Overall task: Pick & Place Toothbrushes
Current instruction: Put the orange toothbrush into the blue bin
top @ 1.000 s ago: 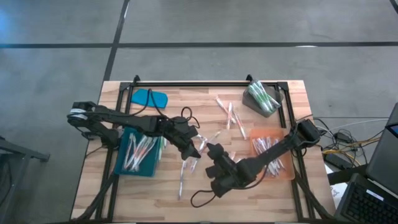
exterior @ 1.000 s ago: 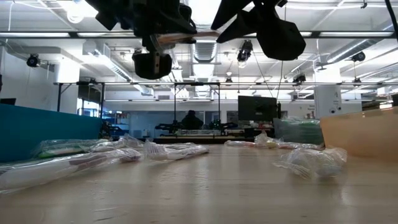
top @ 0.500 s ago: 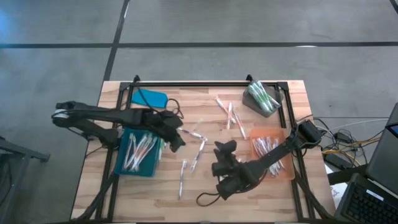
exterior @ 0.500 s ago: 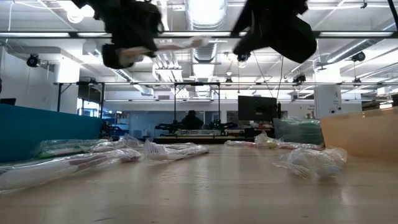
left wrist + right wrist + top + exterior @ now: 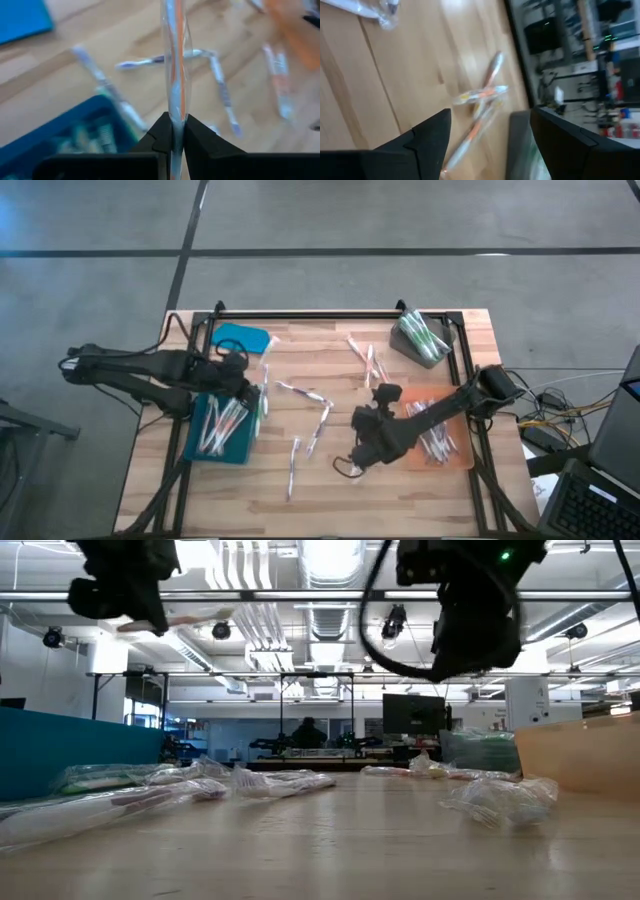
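Left gripper [image 5: 177, 131] pinching a wrapped toothbrush [image 5: 176, 60], clear only wrist-side; right gripper [image 5: 490, 131] spread wide, empty.

Grey concrete floor [image 5: 400, 215] (dark seams), ceiling strip lights [image 5: 330, 552] overhead.

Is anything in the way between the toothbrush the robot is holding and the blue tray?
Nothing visible. The left gripper holds the wrapped toothbrush in the air by the blue tray, which is open on top with toothbrushes already inside.
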`<state>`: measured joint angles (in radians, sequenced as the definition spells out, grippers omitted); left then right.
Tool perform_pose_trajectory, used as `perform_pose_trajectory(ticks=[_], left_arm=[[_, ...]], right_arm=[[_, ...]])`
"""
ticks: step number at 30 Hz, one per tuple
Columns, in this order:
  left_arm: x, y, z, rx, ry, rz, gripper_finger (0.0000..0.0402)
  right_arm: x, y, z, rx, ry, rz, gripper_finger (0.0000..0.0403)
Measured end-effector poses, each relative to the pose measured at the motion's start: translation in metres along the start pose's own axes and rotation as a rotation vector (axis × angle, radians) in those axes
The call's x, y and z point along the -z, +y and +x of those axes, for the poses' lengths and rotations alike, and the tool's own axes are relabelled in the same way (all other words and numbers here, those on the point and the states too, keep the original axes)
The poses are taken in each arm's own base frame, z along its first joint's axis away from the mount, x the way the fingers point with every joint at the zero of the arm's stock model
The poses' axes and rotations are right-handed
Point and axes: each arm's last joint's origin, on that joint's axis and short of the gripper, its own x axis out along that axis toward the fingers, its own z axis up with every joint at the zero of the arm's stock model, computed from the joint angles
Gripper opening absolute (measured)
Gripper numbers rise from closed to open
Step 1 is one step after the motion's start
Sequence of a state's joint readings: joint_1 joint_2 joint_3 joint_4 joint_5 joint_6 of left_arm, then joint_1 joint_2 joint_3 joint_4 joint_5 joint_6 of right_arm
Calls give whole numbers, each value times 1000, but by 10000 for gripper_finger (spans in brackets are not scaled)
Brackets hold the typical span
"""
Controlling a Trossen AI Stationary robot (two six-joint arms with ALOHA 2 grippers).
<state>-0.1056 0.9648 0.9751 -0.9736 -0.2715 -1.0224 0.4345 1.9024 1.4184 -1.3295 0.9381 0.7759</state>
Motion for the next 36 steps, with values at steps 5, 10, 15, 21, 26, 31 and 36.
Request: perform_pose_trajectory(ticks=[5,10,15,21,26,31,36], left_arm=[[11,8,2,-42,2,-42,30],[24,15,14,-93,42,-76,32],[40,25,28,-144,87,-134,31],[59,33,39,-170,213,-211,32],[73,31,39,-160,298,-260,32],[88,26,33,-148,335,-297,32],[105,21,30,-163,329,-340,33]], right_arm=[[-3,-6,17,-106,39,8,262],[-1,-7,32,-288,29,24,249],[5,-13,41,-453,-24,75,241],[20,-27,45,-545,-85,174,237],[30,-37,43,-565,-131,237,250],[35,-41,42,-573,-150,258,265],[34,-40,42,-574,-156,259,275]])
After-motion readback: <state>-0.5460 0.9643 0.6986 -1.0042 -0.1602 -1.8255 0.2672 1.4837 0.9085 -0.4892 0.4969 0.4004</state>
